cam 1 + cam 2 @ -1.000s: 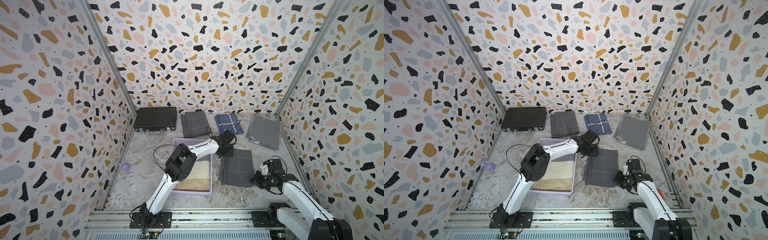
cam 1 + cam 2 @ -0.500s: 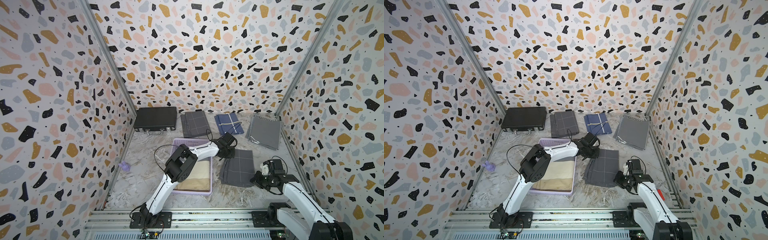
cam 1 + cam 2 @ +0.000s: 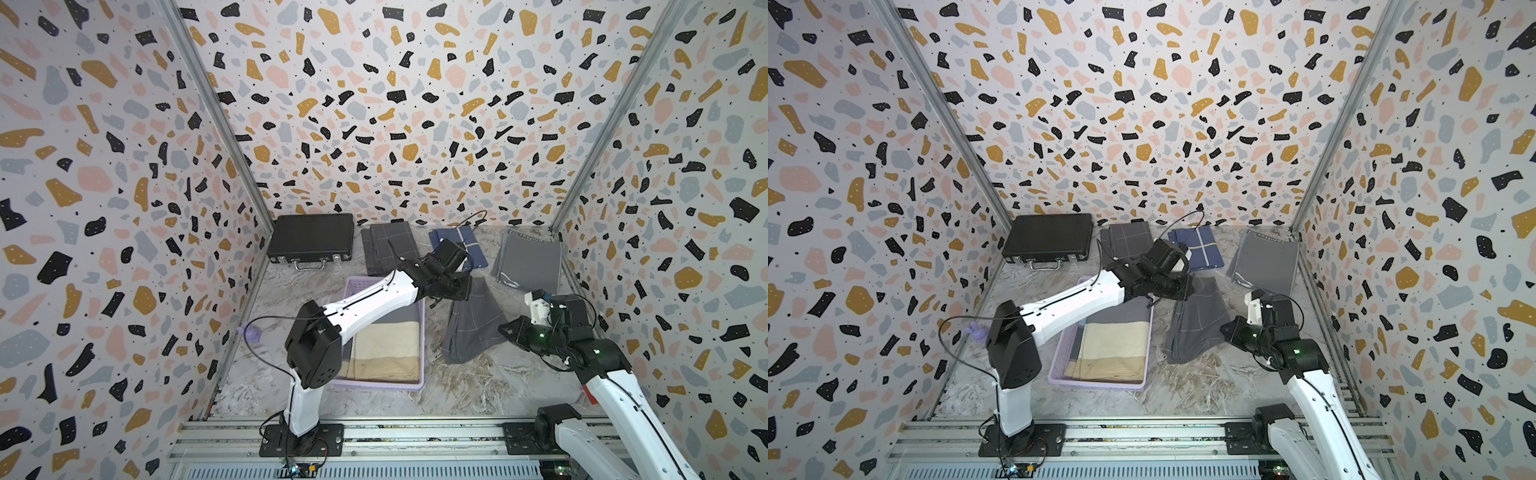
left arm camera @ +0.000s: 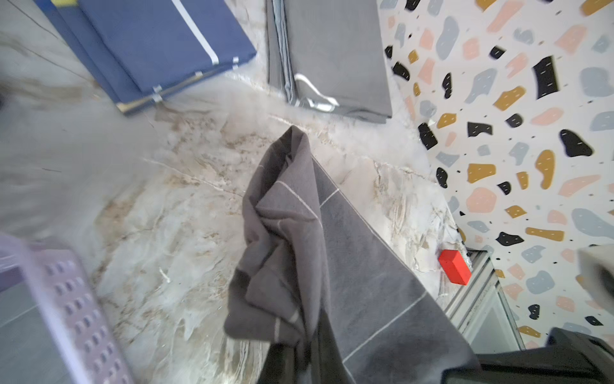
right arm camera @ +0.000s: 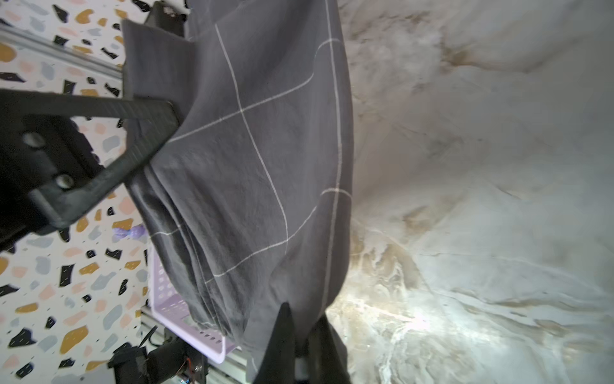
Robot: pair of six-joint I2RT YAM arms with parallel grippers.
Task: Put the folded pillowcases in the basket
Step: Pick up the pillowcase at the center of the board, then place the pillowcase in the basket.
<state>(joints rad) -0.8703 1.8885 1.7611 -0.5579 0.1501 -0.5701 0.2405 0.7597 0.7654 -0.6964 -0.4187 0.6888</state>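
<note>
Left claw (image 3: 464, 289), right claw (image 3: 505, 331) gripping one grey pillowcase (image 3: 473, 328); one basket (image 3: 386, 385) on the table

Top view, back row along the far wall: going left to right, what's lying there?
In a top view: briefcase → checked grey cloth → blue cloth → plain grey cloth.

Dark grey pillowcase (image 3: 471, 328), thin white grid; lavender basket (image 3: 376, 385); black briefcase (image 3: 311, 243); terrazzo-speckled walls (image 3: 374, 104).
</note>
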